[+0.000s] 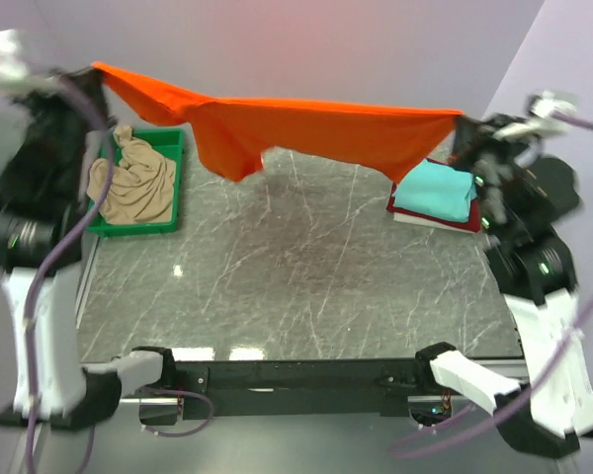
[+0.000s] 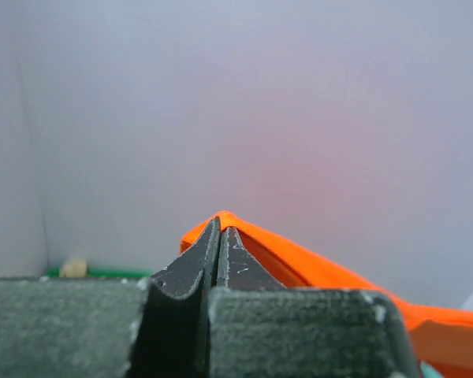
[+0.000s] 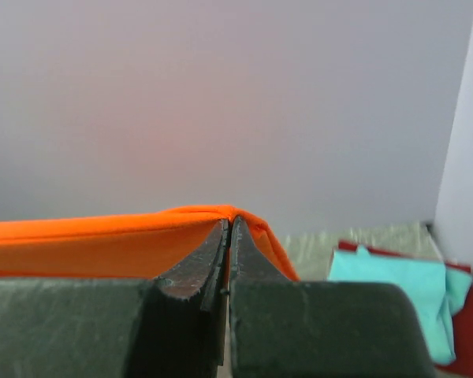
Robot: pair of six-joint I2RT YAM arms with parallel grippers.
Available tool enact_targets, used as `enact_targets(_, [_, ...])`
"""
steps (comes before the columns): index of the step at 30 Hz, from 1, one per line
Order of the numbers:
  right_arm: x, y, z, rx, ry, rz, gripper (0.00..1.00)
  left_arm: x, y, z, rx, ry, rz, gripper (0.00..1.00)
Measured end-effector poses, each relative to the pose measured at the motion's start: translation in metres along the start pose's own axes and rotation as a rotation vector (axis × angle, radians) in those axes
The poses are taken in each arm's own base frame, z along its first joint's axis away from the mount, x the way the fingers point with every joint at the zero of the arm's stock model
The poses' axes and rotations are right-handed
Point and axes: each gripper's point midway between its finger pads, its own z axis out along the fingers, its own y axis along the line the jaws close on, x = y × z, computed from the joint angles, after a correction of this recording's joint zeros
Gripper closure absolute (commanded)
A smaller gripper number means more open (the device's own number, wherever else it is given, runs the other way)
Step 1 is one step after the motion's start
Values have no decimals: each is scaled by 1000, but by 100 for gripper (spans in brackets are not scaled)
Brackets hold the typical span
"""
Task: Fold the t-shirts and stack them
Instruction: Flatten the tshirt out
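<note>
A bright orange t-shirt (image 1: 306,133) hangs stretched in the air across the back of the table, sagging in the middle with a sleeve drooping at left centre. My left gripper (image 1: 101,71) is shut on its left corner (image 2: 225,218), high above the green tray. Its right corner (image 3: 235,211) is pinched in my right gripper (image 1: 462,120), also shut, above the folded stack. That stack at the right holds a teal t-shirt (image 1: 437,191) on a dark red one (image 1: 400,200) and a white one (image 1: 425,221). A crumpled beige t-shirt (image 1: 130,183) lies in the tray.
The green plastic tray (image 1: 173,143) stands at the back left of the dark marble table (image 1: 296,276). Purple walls close in behind and on the right. Both arm bases sit at the near edge.
</note>
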Motion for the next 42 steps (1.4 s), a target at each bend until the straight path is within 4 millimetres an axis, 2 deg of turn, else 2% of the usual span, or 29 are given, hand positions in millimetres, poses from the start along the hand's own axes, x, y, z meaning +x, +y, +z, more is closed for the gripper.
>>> enact_targets(3, [-39,-5,-33,-24,-129,28,100,-52,-5,-47,27,-161,-6,99])
enact_targets(6, [-70,-10,-62,-43,-230,45,100,-100,-10,-95,56,-315,-4,99])
enact_targets(8, [-91,-12,-81,-58,-297,56,100,-123,-14,-119,76,-394,-2,99])
enact_targets(10, [-106,-13,-93,-71,-344,64,100,-137,-18,-132,99,-444,-2,99])
enact_targets(12, [-113,-11,-97,-82,-360,65,100,-143,-22,-136,121,-464,0,99])
enact_targets(14, [-112,-10,-96,-84,-356,63,100,-141,-25,-132,134,-455,2,99])
enact_targets(17, [-101,-10,-83,-67,-329,55,100,-126,-29,-109,156,-409,2,99])
enact_targets(19, [-79,-12,-66,-38,-286,40,100,-108,-32,-87,170,-362,1,99])
enact_targets(22, [-28,-18,-33,15,-179,-5,100,-56,-38,-32,210,-231,-8,99])
enact_targets(25, [45,-35,6,87,-30,-69,100,44,-35,37,232,-7,-20,98])
enact_targets(26, [78,-47,21,122,30,-89,100,86,-31,58,229,77,-22,89])
enact_targets(27, [102,-58,29,150,79,-105,100,133,-25,75,220,172,-24,78])
enact_targets(28, [138,-70,40,177,150,-122,100,193,-16,92,209,291,-27,55])
enact_targets(29, [172,-84,48,207,225,-139,95,257,-7,101,198,421,-33,44])
enact_targets(30, [207,-98,53,234,307,-155,84,305,0,103,191,521,-43,35])
enact_targets(31, [239,-112,57,261,387,-164,65,361,10,100,175,639,-57,24])
enact_targets(32, [268,-123,60,284,458,-165,62,411,18,88,156,755,-72,21])
enact_targets(34, [318,-143,65,322,590,-175,58,471,30,61,125,917,-89,17])
enact_targets(35, [338,-150,66,334,645,-174,56,491,33,44,113,987,-97,16])
enact_targets(36, [353,-155,67,344,685,-173,55,501,32,32,109,1032,-101,16])
enact_targets(37, [362,-157,67,349,713,-169,44,503,26,25,119,1049,-104,16])
enact_targets(39, [376,-156,65,345,756,-152,41,490,9,25,161,1026,-101,16])
enact_targets(42, [370,-149,64,328,750,-128,38,455,-20,24,227,957,-106,15])
